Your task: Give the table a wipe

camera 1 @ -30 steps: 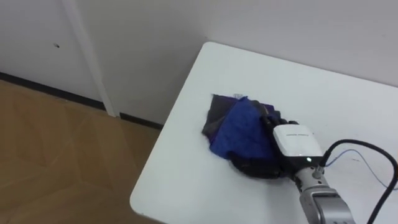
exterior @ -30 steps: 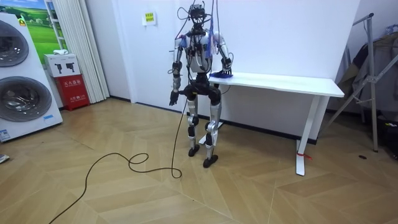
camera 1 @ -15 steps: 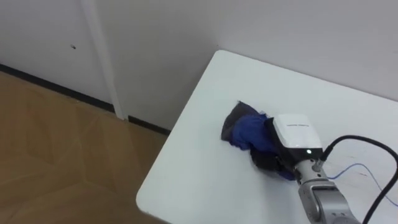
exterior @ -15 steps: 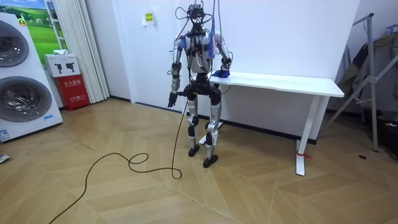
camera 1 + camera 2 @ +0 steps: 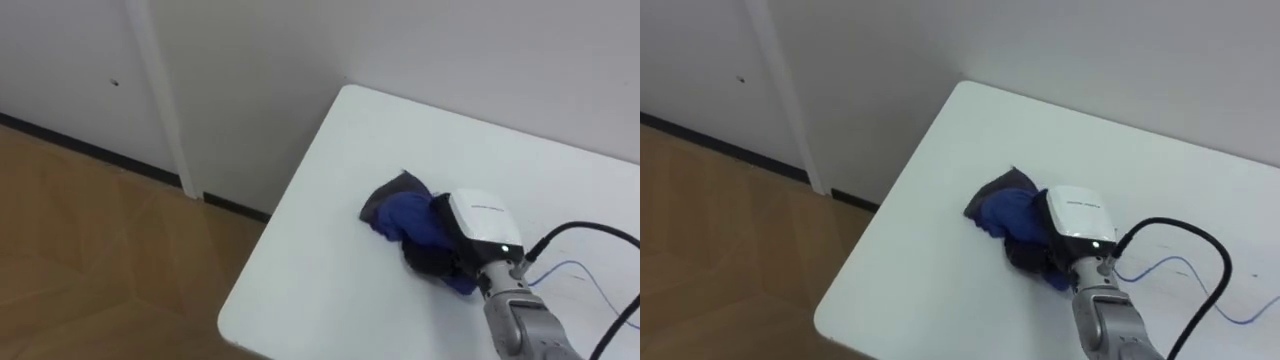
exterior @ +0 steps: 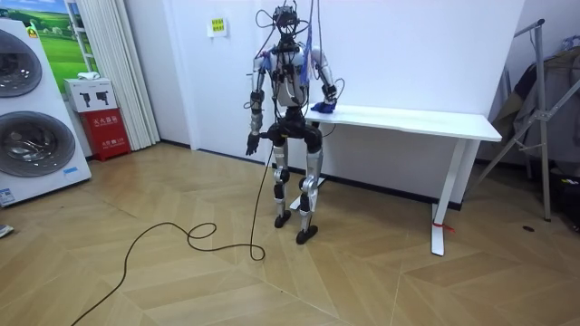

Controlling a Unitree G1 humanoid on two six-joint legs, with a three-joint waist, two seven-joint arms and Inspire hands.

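We see a white table [image 5: 320, 260] with rounded left corners, standing close to a white wall on a wooden parquet floor [image 5: 90, 250]. Directly on its top, near the left end, lies a crumpled cloth [image 5: 398, 212], blue with a dark grey flap on its far left side. The robot's right hand [image 5: 480, 225] rests on the cloth's right part. Further right, a thin blue pen line is on the tabletop.
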